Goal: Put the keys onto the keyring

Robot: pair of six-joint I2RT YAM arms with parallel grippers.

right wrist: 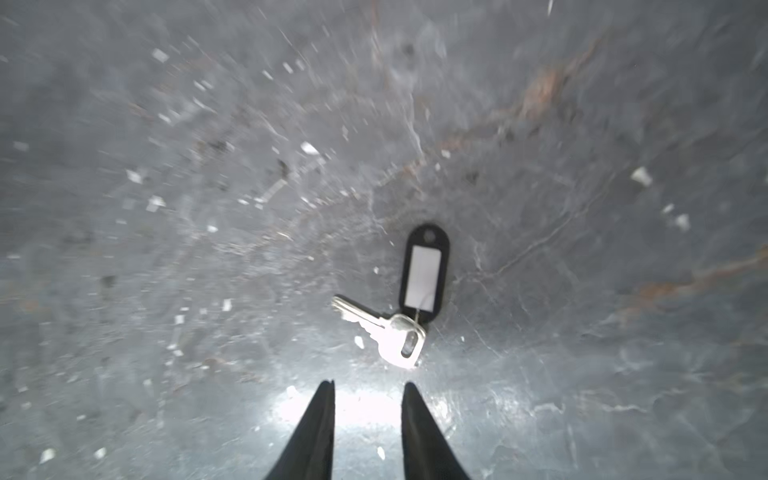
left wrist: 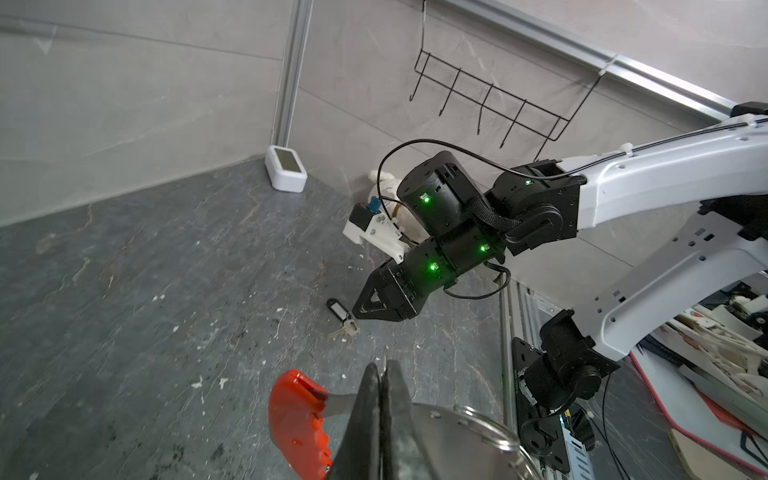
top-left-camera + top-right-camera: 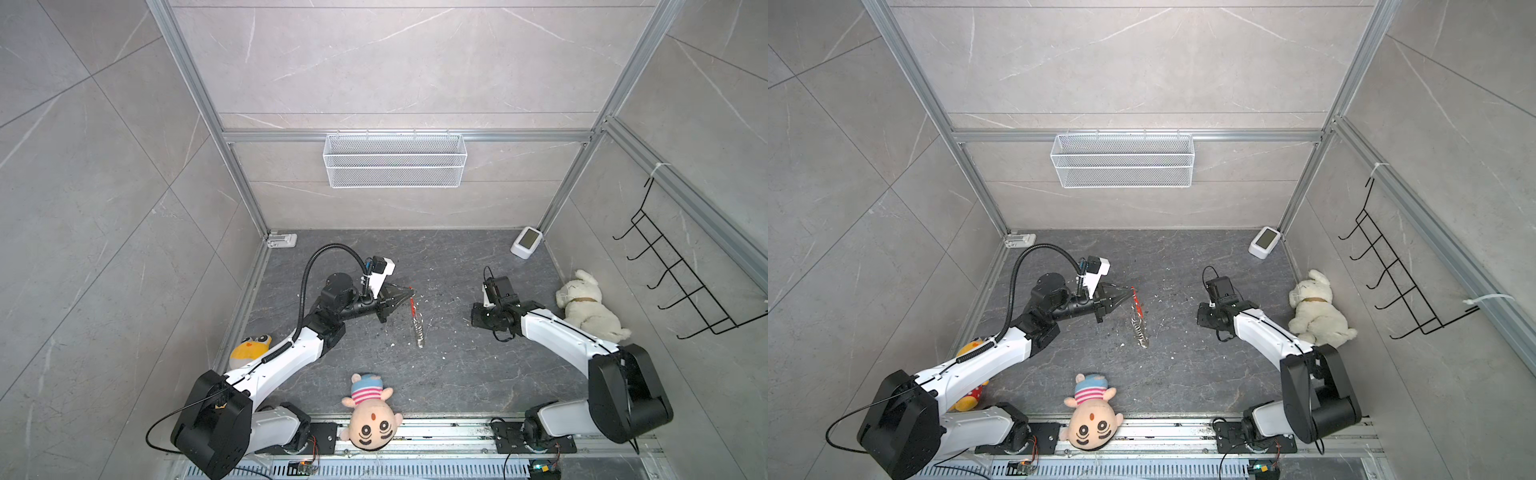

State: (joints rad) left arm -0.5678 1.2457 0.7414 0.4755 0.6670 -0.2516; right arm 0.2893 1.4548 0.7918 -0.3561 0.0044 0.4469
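left end effector [image 2: 384,370] clamped on keyring [image 2: 297,415] | right end effector [image 1: 368,387] apart, beside keys [image 1: 397,334] | white plush [image 3: 590,309] nearby

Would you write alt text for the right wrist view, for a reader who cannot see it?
The keys, silver on a black tag with a white label, lie on the grey table. The right gripper is open, its tips just short of them, touching nothing.

The keys [image 1: 405,328] and black tag [image 1: 424,270] lie on the floor [image 1: 166,257]. The right gripper [image 1: 368,386] hangs near, jaws parted.
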